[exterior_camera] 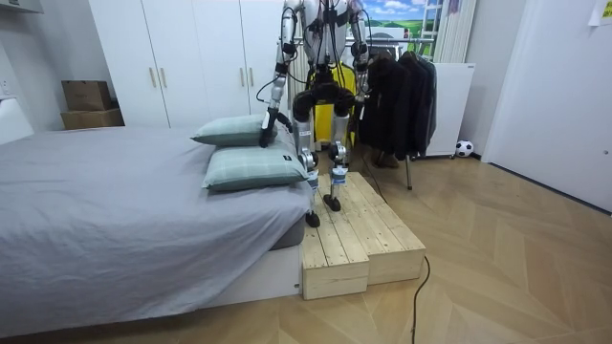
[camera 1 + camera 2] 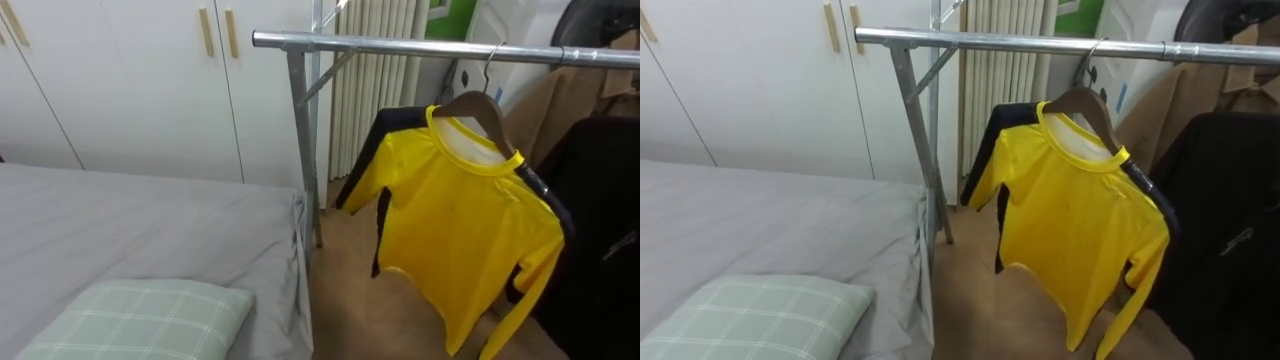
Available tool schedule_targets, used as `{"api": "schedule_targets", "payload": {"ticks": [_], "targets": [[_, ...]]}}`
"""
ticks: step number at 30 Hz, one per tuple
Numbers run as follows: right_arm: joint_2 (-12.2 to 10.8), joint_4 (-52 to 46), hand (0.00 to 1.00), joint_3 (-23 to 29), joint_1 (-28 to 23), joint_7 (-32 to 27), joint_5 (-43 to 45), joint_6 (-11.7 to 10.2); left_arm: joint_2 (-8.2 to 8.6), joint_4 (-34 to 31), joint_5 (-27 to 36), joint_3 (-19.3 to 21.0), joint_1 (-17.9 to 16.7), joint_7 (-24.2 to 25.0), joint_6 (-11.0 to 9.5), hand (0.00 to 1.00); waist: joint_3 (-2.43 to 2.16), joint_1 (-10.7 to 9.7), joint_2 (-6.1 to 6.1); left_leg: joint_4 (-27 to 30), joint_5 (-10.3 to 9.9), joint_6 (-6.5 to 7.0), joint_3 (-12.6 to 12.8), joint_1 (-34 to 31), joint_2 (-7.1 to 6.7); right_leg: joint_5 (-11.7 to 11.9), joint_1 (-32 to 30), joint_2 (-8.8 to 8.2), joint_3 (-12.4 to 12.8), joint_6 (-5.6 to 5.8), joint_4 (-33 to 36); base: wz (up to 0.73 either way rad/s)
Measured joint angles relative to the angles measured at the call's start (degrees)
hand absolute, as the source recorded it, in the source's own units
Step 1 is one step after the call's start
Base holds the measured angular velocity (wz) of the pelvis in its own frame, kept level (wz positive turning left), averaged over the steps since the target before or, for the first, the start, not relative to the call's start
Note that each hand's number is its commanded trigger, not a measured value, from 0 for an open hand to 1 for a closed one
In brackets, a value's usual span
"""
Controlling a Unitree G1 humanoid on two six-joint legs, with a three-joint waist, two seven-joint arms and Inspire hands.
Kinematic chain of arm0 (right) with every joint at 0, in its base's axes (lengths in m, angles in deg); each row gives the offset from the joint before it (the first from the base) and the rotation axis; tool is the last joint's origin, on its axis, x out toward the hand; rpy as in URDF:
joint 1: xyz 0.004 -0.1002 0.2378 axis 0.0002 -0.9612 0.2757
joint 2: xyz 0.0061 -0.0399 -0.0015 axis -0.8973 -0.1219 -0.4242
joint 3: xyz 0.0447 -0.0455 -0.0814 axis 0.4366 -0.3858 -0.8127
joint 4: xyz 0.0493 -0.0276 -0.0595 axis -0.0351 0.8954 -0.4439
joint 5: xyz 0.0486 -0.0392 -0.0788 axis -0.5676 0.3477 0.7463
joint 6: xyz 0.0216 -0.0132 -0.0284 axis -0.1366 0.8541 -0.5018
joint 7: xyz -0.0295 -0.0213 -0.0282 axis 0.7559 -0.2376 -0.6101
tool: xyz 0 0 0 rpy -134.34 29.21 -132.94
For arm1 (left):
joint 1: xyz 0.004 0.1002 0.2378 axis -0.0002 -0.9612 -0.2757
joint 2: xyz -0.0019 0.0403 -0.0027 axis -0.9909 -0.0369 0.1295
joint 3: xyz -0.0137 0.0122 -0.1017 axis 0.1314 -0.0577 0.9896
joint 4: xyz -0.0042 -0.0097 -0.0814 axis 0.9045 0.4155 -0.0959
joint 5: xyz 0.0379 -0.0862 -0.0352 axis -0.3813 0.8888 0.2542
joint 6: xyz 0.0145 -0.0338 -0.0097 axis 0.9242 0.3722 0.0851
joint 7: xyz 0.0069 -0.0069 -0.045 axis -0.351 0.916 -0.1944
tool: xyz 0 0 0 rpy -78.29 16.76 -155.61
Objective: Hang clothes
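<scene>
A yellow long-sleeved shirt with dark trim hangs on a wooden hanger. The hanger's hook is over the metal rail of a clothes rack. Nothing touches the shirt. In the room view I stand on a wooden platform between the bed and the rack, facing the rack, both arms down. My left hand hangs beside the pillows at the room view's left. My right hand hangs in front of the dark clothes. Both are too small to read.
Dark garments hang further right on the same rail. A grey bed with a checked pillow lies to my left, against the rack's upright post. White wardrobes and a curtain stand behind.
</scene>
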Motion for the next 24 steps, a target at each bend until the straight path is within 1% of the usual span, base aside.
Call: {"api": "schedule_targets", "payload": {"ticks": [11, 18, 20, 22, 24], "targets": [[-0.14, 0.04, 0.00, -0.18, 0.06, 0.51, -0.07, 0.12, 0.00, 0.00, -0.12, -0.03, -0.14, 0.22, 0.01, 0.00, -0.12, 0.13, -0.04, 0.00, 0.00, 0.00, 0.12, 0.14, 0.01, 0.00, -0.08, 0.02, -0.08, 0.00, 0.01, 0.00], [-0.29, 0.37, 0.00, -0.11, 0.20, 0.54, -0.60, 0.68, -0.20, -0.01, 0.09, 0.14, -0.14, 0.66, 0.05, 0.00, -0.23, 0.11, -0.09, 0.06, 0.00, 0.00, 0.02, 0.19, 0.01, 0.00, 0.03, -0.08, -0.08, 0.00, 0.04, 0.00], [-0.39, 0.82, 0.00, -0.17, 0.20, 0.57, -2.91, 0.76, -0.22, 0.00, 0.11, 0.14, -0.18, 0.70, 0.05, 0.00, -0.23, 0.14, -0.04, 0.12, 0.00, 0.00, -0.10, 0.25, 0.04, 0.00, 0.40, -0.12, -0.53, 0.00, -0.05, 0.03], [-0.58, 2.19, 0.00, -0.21, 0.18, 0.59, -7.05, 1.52, -0.20, -0.01, 0.14, 0.09, -0.14, 0.63, 0.05, 0.00, -0.24, 0.14, 0.04, 0.24, 0.00, 0.00, -0.63, 0.47, 0.03, 0.00, 0.89, -0.34, -0.97, 0.00, -0.31, 0.11], [-0.72, 2.53, 0.00, -0.27, 0.09, 0.57, -9.11, 1.92, -0.14, -0.02, 0.19, 0.09, -0.11, 0.22, 0.04, 0.00, -0.23, 0.13, 0.08, 0.30, 0.00, 0.01, -0.94, 0.51, 0.01, 0.00, 0.90, -0.45, -1.44, 0.00, -0.74, 0.10]]}}
